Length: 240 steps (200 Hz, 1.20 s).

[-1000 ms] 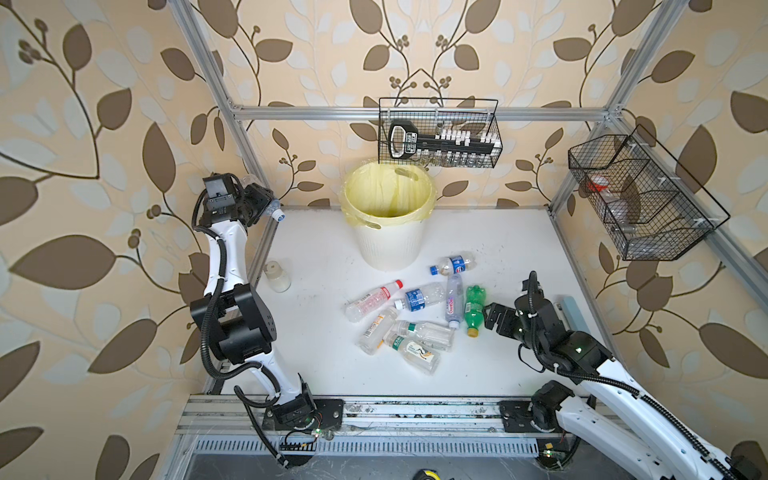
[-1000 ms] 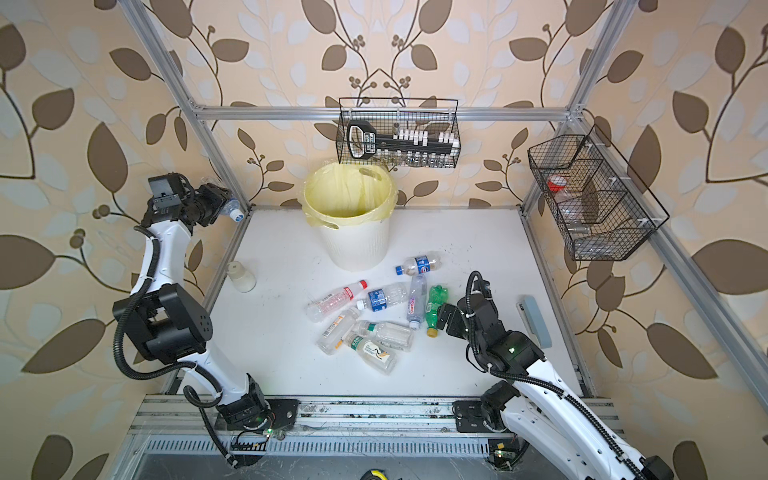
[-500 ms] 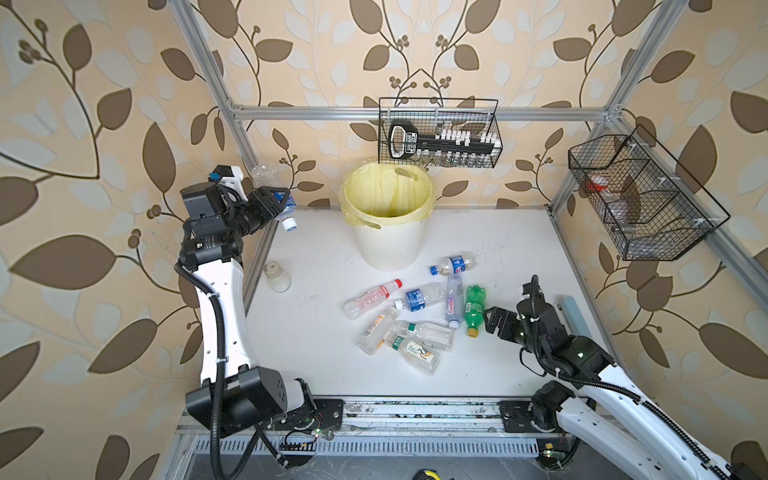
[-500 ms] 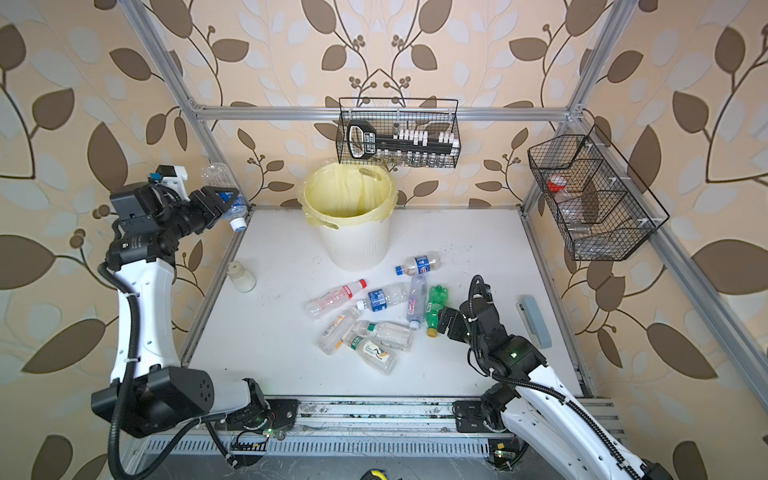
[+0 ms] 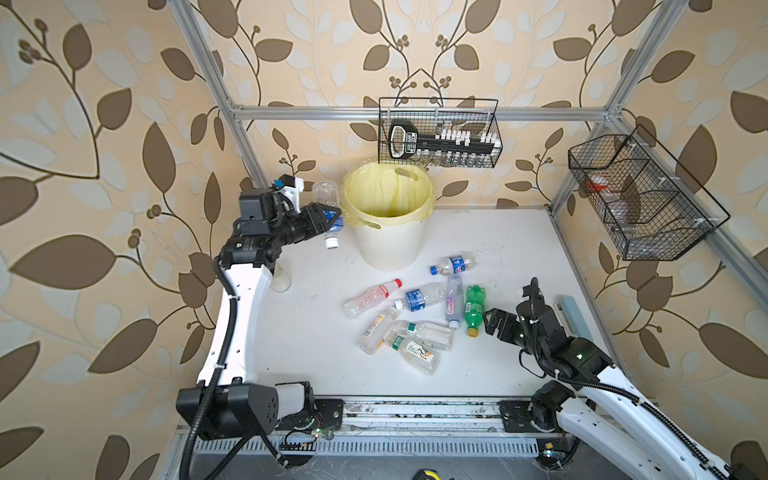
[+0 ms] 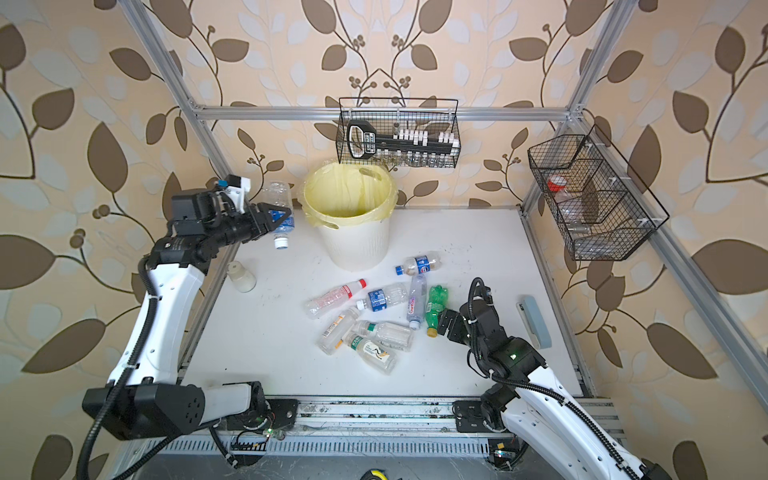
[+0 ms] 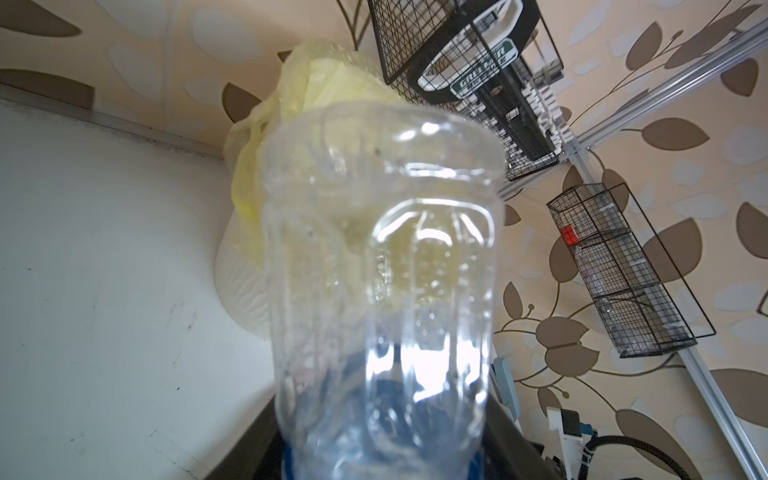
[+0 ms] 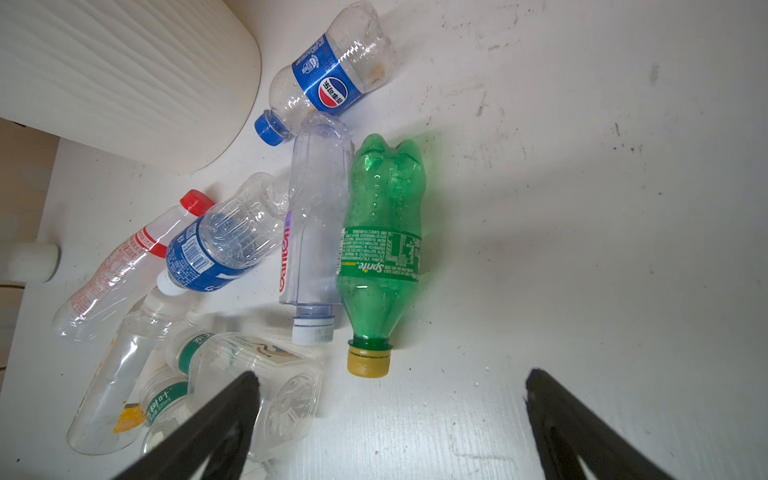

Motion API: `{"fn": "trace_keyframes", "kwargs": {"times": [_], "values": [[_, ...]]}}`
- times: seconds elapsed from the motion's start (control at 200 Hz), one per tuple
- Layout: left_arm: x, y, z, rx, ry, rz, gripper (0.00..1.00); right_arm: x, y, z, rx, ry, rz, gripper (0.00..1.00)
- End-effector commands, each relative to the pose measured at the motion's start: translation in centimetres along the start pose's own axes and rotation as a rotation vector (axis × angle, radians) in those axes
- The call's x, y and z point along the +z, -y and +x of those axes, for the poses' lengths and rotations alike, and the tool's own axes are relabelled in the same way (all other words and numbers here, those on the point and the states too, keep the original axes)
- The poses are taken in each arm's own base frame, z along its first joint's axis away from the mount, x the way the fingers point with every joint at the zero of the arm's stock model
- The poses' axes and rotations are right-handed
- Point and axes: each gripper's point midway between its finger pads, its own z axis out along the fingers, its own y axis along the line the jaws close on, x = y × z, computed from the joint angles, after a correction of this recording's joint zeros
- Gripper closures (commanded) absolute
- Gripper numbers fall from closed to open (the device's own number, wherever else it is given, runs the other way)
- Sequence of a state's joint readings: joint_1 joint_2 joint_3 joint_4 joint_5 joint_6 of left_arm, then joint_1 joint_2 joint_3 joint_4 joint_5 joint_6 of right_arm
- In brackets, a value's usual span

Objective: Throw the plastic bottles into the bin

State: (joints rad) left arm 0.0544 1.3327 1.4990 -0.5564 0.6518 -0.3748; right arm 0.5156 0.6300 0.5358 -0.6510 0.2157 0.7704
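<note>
Beside the round cream-white ribbed bin point(image 5: 390, 245), the left fingers point(image 5: 316, 217) clamp a clear blue-labelled plastic bottle point(image 5: 325, 192), cap down, just short of the rim. Carrying seems the step; next it must pass over the opening, then be released. Right fingers point(image 8: 216, 419) gape wide by a green yellow-capped bottle point(image 8: 380, 232) among other bottles point(image 5: 424, 332) lying on the white table point(image 5: 498, 249). No bottle shows inside the bin's yellow liner point(image 5: 386, 195).

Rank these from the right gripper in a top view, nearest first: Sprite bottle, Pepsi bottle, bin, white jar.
From the right gripper:
1. Sprite bottle, just beside its fingertips.
2. Pepsi bottle, farther back, by the bin's foot.
3. Bin, at the back wall.
4. White jar, far left edge.
</note>
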Motion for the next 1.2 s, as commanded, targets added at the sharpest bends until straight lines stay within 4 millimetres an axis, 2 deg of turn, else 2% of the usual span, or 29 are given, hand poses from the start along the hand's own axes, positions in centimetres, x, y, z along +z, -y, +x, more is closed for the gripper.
{"fn": "trace_keyframes", "kwargs": {"times": [0.0, 0.025, 0.115, 0.155, 0.175, 0.205, 0.245, 0.33, 0.42, 0.495, 0.56, 0.62, 0.775, 0.795, 0.935, 1.04, 1.195], "values": [[2.0, 2.3, -4.0, 0.072, 0.103, -0.028, 0.52, 0.2, 0.5, 0.6, 0.020, -0.009, 0.004, 0.00], [3.7, 2.0, -4.3, 0.058, 0.087, -0.033, 0.52, 0.2, 0.5, 0.6, 0.021, -0.008, 0.004, 0.00], [7.9, 3.0, -6.1, 0.034, 0.073, -0.035, 0.49, 0.2, 0.5, 0.6, 0.029, -0.008, 0.004, 0.00], [9.9, 3.3, -6.6, 0.037, 0.055, -0.033, 0.44, 0.2, 0.5, 0.6, 0.033, -0.009, 0.004, 0.00], [10.9, 3.3, -6.8, 0.044, 0.050, -0.036, 0.34, 0.2, 0.4, 0.6, 0.035, -0.010, 0.003, 0.00], [11.7, 3.7, -7.4, 0.072, 0.058, -0.036, 0.04, 0.2, 0.5, 0.7, 0.037, -0.012, 0.005, 0.00], [12.3, 3.5, -7.8, 0.100, 0.063, -0.054, 0.01, 0.2, 0.6, 0.7, 0.041, -0.015, 0.012, 0.00], [10.8, 3.8, -9.9, 0.105, 0.119, -0.087, 0.01, -0.1, 0.5, 0.6, 0.052, -0.018, 0.011, 0.00], [6.8, 6.7, -12.4, 0.171, 0.224, -0.066, 0.01, -0.3, 0.8, 0.6, 0.054, -0.012, 0.018, 0.00], [3.7, 9.2, -13.0, 0.213, 0.279, -0.026, 0.01, -0.3, 0.9, 0.5, 0.039, -0.008, 0.028, 0.00], [1.9, 10.3, -12.4, 0.225, 0.289, -0.005, 0.01, -0.2, 0.9, 0.3, 0.027, -0.009, 0.042, 0.00], [0.9, 10.1, -11.4, 0.225, 0.277, -0.013, 0.01, -0.1, 1.0, 0.1, 0.018, -0.011, 0.059, 0.00], [0.8, 6.7, -6.5, 0.239, 0.202, -0.078, 0.01, 0.2, 1.4, -0.4, 0.007, -0.012, 0.118, 0.00], [-0.3, 7.1, -6.2, 0.258, 0.217, -0.073, 0.01, 0.3, 1.5, -0.5, 0.008, -0.010, 0.128, 0.00], [-1.5, 4.9, -2.8, 0.304, 0.177, -0.135, 0.01, 0.3, 2.0, -1.1, 0.020, 0.021, 0.164, 0.00], [-1.9, 3.6, -0.5, 0.339, 0.116, -0.170, 0.01, 0.6, 1.8, -1.2, 0.039, 0.042, 0.146, 0.00], [-2.5, 1.4, 2.9, 0.382, 0.029, -0.225, 0.01, 1.4, 0.5, -1.3, 0.058, 0.044, 0.075, 0.00]]}}
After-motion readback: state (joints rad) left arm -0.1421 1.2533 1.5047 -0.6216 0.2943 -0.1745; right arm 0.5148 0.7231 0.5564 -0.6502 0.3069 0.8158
